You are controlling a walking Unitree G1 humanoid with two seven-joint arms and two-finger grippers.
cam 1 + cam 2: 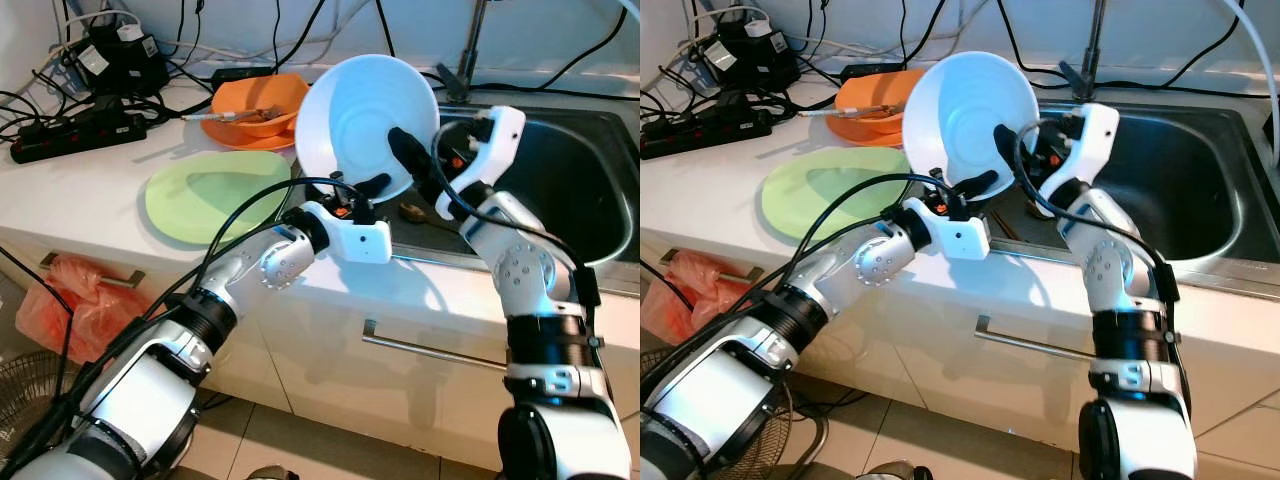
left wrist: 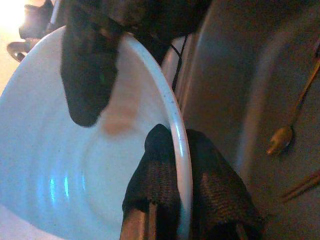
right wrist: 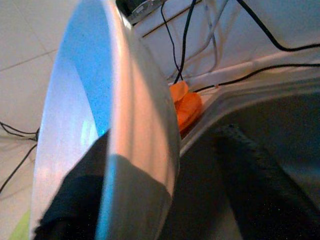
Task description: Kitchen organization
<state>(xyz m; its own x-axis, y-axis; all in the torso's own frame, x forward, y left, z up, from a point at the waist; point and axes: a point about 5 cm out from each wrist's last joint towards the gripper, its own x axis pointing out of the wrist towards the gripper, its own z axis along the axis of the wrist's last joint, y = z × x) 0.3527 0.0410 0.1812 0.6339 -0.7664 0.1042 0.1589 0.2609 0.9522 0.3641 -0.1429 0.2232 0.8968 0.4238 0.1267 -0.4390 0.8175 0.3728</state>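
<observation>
**White bowl held on edge between both grippers at the sink's rim**

The round white ceramic bowl (image 1: 365,125) stands tipped up on its edge above the counter's front, its hollow facing the robot. The left gripper (image 1: 375,186) has it by the lower rim: in the left wrist view its two black fingers (image 2: 160,175) are closed down on the thin rim, one inside the hollow, one behind. The right gripper (image 1: 408,152) comes at the bowl from the sink side. One of its black fingers (image 1: 405,150) lies across the inner face of the bowl; the other finger (image 3: 255,175) stands well off the bowl's back, so this gripper is spread wide and clamps nothing.

Beyond the left gripper, away from the sink, a flat pale green plate (image 1: 215,195) lies on the white countertop (image 1: 80,200). Further back sits an orange bowl (image 1: 262,108) with a utensil resting in it. Behind the right gripper the stainless steel sink basin (image 1: 560,190) drops away; a metal spoon (image 2: 285,135) lies on its floor. Black power strips and cables (image 1: 80,125) crowd the far corner of the counter past the plate. Under the left arm, by the cabinet, a red plastic bag (image 1: 70,305) sits low.
</observation>
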